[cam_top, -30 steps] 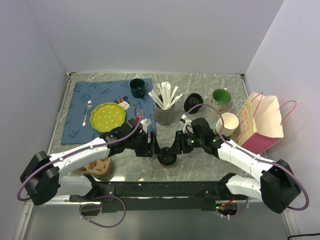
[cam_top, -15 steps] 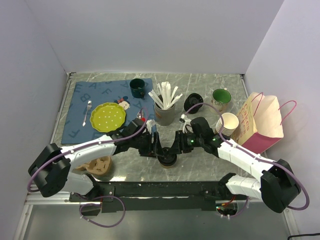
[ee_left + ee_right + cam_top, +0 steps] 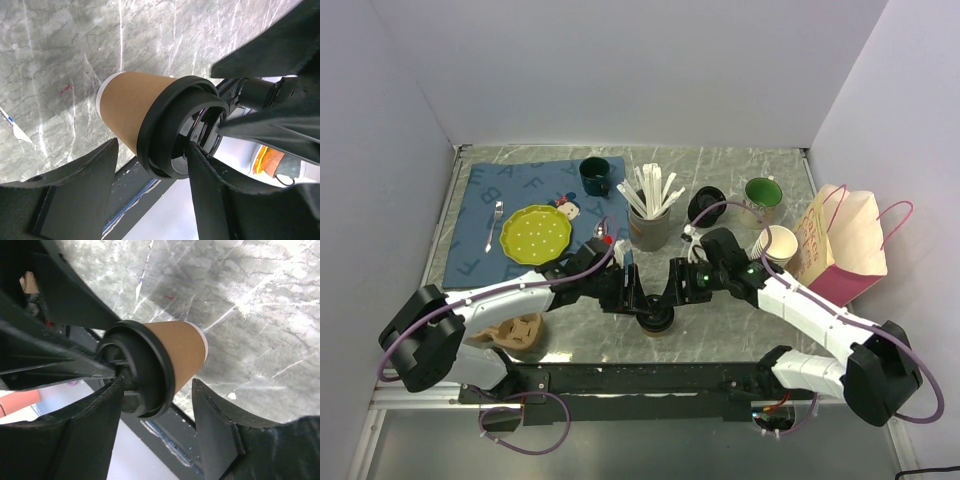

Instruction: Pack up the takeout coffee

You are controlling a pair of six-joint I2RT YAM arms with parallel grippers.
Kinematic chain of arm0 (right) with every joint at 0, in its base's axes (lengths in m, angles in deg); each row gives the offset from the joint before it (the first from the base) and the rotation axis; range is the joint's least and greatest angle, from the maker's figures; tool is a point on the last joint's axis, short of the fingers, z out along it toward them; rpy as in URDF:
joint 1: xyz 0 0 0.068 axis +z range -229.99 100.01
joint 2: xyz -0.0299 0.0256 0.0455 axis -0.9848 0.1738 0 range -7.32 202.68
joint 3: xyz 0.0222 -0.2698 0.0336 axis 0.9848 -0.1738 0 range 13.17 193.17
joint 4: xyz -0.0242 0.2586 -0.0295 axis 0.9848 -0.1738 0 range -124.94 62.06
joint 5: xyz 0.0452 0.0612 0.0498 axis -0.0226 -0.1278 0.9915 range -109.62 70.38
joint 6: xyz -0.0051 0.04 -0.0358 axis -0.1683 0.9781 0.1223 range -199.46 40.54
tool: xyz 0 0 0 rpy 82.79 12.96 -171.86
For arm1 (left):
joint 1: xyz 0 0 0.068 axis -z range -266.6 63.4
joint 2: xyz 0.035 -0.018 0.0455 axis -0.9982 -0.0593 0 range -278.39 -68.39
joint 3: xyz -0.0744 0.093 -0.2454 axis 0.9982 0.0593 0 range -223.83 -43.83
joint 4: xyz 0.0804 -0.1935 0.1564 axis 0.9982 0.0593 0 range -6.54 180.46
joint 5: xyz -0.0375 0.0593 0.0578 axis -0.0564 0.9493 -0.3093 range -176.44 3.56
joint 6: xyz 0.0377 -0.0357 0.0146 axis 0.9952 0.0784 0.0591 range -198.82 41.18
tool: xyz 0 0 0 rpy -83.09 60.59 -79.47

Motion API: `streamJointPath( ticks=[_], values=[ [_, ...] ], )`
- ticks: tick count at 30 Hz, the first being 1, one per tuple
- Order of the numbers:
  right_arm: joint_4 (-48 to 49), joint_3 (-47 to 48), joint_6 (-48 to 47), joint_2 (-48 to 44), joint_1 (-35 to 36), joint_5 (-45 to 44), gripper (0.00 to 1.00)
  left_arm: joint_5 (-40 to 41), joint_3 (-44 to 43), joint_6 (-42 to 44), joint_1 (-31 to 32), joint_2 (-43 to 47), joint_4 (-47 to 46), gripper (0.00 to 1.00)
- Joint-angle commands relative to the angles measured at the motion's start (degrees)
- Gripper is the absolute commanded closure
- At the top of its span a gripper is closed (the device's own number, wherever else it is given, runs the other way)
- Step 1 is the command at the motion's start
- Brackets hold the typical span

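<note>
The takeout coffee (image 3: pixel 655 318), a tan paper cup with a black lid, stands upright near the table's front edge, between both grippers. My left gripper (image 3: pixel 636 300) reaches it from the left and my right gripper (image 3: pixel 674 292) from the right. In the left wrist view the cup (image 3: pixel 127 107) and lid (image 3: pixel 167 132) lie between the open jaws of the left gripper (image 3: pixel 152 150); one finger (image 3: pixel 220 200) overlaps the lid's top and the other stands apart. In the right wrist view the right gripper (image 3: pixel 156 385) straddles the lid (image 3: pixel 145 370) the same way, open, with a gap to the cup wall (image 3: pixel 182 347).
A pink-and-cream paper bag (image 3: pixel 845 245) stands at the right with a stack of lidless paper cups (image 3: pixel 778 245) beside it. Behind are black lids (image 3: pixel 706 203), a green mug (image 3: pixel 762 195), a grey pot of white sticks (image 3: pixel 650 215), a dark mug (image 3: pixel 594 175), a yellow plate (image 3: pixel 535 233) and a cardboard carrier (image 3: pixel 515 330).
My right gripper's jaws have spread wider around the lid. My left gripper has moved in closer to the cup and narrowed a little. The cup stays in place.
</note>
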State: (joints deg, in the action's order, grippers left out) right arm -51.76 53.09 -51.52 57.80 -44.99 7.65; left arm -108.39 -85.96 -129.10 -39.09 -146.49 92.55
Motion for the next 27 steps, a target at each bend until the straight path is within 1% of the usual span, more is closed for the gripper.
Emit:
streamJointPath(
  ticks=[1,6,9,11,12,13,16,19,27],
  values=[
    [-5.9,5.2,1.1,-3.5,-0.1,-1.6,0.35,4.9,3.2,0.6,0.2,-1.3,2.7,0.38],
    [-9.6,3.4,3.7,-8.6,-0.6,-0.6,0.37,5.2,3.8,-0.1,0.2,-1.1,2.4,0.38],
    [-9.2,-0.6,7.0,-11.8,-0.6,1.2,0.41,5.3,3.5,0.1,0.2,-1.1,3.0,0.38],
    [-6.2,-4.8,9.4,-13.3,-0.6,2.9,0.43,5.5,3.4,0.4,0.2,-1.2,3.2,0.38],
    [-4.7,-6.3,12.2,-15.2,-0.6,3.8,0.43,5.5,3.3,0.4,0.1,-1.1,3.2,0.38],
    [-1.7,-9.4,13.7,-16.1,-0.6,4.0,0.44,5.5,3.3,0.4,0.2,-1.1,3.2,0.38],
    [2.1,-13.5,17.7,-18.4,-0.6,4.6,0.46,5.2,3.6,0.1,0.2,-1.3,2.9,0.38],
    [4.6,-14.9,18.9,-17.8,-0.6,4.6,0.48,5.2,4.2,0.1,0.3,-1.2,2.7,0.39],
    [9.9,-16.3,21.3,-16.7,-0.5,4.6,0.49,5.2,4.1,0.7,0.3,-1.4,3.4,0.38]
  ],
)
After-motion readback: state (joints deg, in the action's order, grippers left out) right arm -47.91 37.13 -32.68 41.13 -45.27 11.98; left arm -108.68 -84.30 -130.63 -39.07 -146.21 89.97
